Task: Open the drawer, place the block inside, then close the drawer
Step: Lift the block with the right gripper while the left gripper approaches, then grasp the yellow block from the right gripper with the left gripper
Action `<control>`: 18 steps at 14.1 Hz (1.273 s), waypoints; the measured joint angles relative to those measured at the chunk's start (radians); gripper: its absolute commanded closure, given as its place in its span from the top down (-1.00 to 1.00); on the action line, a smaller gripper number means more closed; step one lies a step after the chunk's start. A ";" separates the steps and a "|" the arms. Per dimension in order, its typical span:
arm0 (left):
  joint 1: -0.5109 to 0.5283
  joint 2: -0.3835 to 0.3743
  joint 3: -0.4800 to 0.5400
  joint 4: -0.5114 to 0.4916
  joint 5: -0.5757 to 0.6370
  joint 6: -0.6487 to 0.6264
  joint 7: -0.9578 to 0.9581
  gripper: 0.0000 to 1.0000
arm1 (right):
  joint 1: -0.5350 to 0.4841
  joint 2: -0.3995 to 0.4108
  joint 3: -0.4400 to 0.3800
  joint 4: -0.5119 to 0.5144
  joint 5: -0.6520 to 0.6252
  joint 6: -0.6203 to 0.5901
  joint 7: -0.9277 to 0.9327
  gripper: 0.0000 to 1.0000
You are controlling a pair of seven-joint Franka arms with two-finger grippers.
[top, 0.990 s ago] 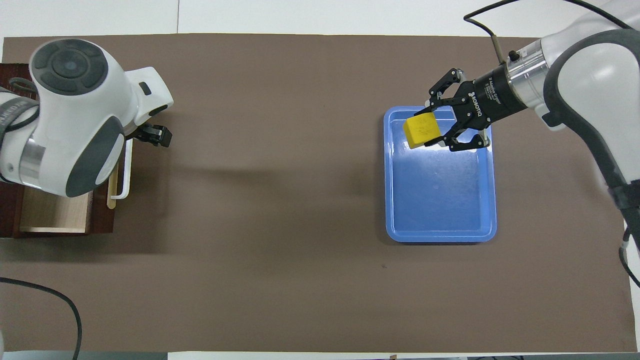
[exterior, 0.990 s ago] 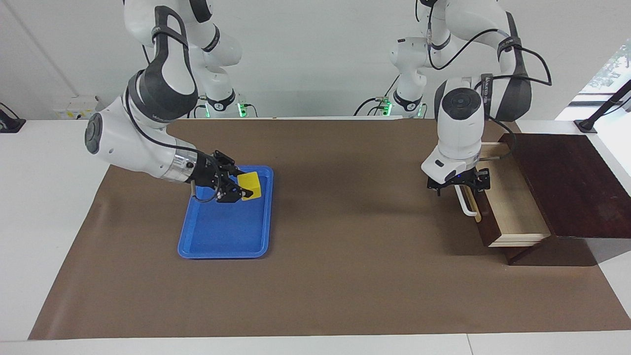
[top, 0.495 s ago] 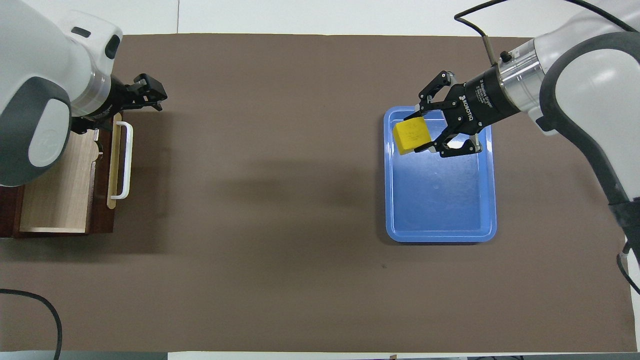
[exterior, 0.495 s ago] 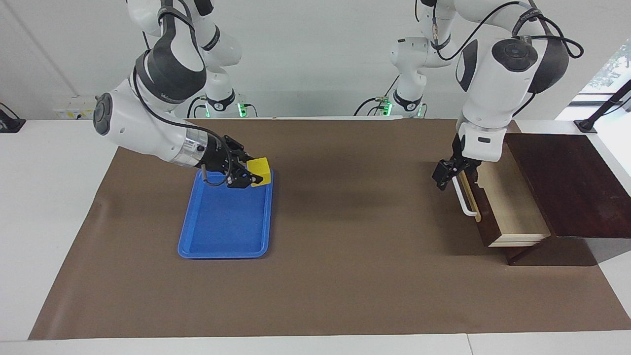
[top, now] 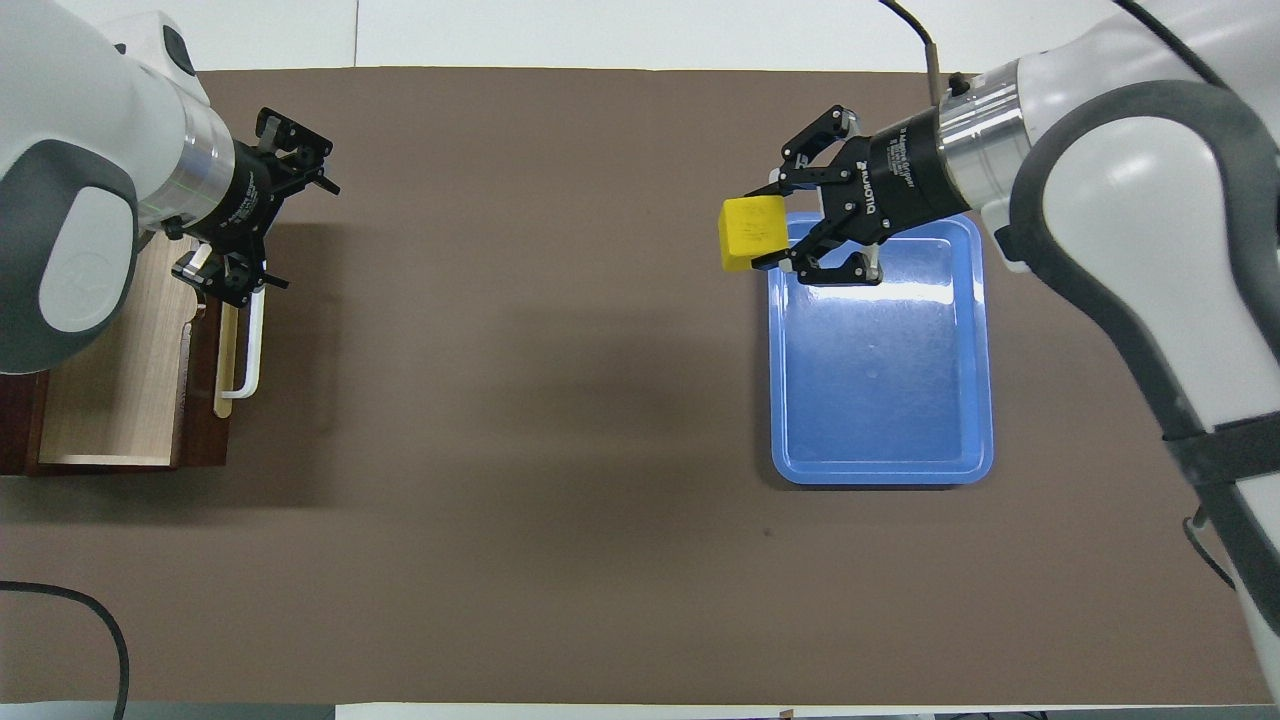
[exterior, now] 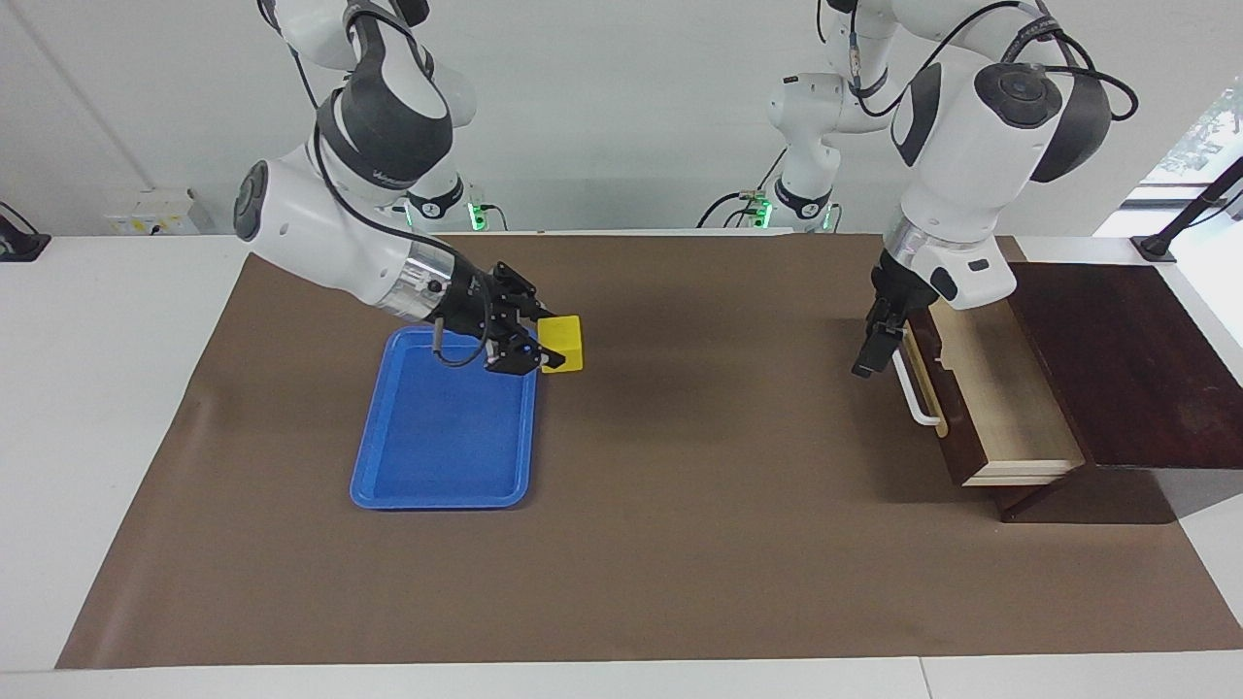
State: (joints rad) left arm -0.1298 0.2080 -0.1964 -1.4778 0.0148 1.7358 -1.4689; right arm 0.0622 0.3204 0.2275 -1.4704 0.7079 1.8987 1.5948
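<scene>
Carrying block [exterior: 562, 344] pinched in right claw [exterior: 532, 351] over tray [exterior: 369, 456] edge; left claw [top: 262, 210] hanging open above handle [exterior: 917, 400]; drawer [exterior: 1000, 408] open. Next: crossing table [exterior: 680, 544], lowering into drawer.

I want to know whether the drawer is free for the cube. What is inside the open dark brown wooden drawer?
The dark brown wooden drawer shows only bare pale wood inside. The left gripper and its arm cover the part nearest the robots.
</scene>
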 measured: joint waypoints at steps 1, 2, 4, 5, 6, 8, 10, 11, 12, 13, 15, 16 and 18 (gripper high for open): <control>-0.021 0.004 0.000 0.000 -0.001 -0.002 -0.089 1.00 | 0.036 0.001 0.001 -0.002 0.000 0.046 0.025 -1.00; -0.042 0.009 -0.001 0.000 -0.001 -0.003 -0.175 1.00 | 0.069 0.002 0.002 -0.004 0.000 0.086 0.047 -1.00; -0.083 0.028 -0.001 0.014 -0.001 -0.007 -0.301 1.00 | 0.128 0.004 0.002 -0.009 0.000 0.157 0.089 -1.00; -0.103 0.040 -0.001 0.031 -0.001 -0.015 -0.348 1.00 | 0.152 0.004 0.002 -0.014 0.000 0.193 0.106 -1.00; -0.122 0.051 -0.001 0.047 -0.001 -0.021 -0.391 1.00 | 0.174 0.005 0.002 -0.023 0.000 0.230 0.116 -1.00; -0.163 0.069 0.000 0.072 -0.001 -0.025 -0.466 1.00 | 0.207 0.006 0.002 -0.039 0.000 0.275 0.124 -1.00; -0.193 0.092 0.001 0.103 0.007 -0.040 -0.533 1.00 | 0.220 0.006 0.002 -0.049 0.000 0.285 0.130 -1.00; -0.204 0.108 0.002 0.125 0.013 -0.055 -0.552 1.00 | 0.221 0.006 0.002 -0.053 0.000 0.285 0.131 -1.00; -0.212 0.125 0.002 0.150 0.019 -0.069 -0.562 1.00 | 0.220 0.007 0.002 -0.059 0.000 0.284 0.131 -1.00; -0.218 0.141 0.004 0.175 0.023 -0.079 -0.572 1.00 | 0.220 0.009 0.002 -0.066 0.004 0.284 0.131 -1.00; -0.232 0.166 0.014 0.214 0.027 -0.087 -0.586 1.00 | 0.223 0.018 0.003 -0.074 0.017 0.284 0.131 -1.00; -0.244 0.174 0.025 0.228 0.027 -0.090 -0.592 1.00 | 0.224 0.022 0.003 -0.074 0.018 0.284 0.131 -1.00; -0.280 0.180 0.055 0.242 0.028 -0.096 -0.601 1.00 | 0.226 0.024 0.003 -0.074 0.022 0.284 0.131 -1.00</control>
State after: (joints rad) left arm -0.4099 0.3881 -0.1413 -1.2356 0.0424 1.6401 -2.0701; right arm 0.2885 0.3447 0.2308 -1.5443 0.7301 2.1823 1.7257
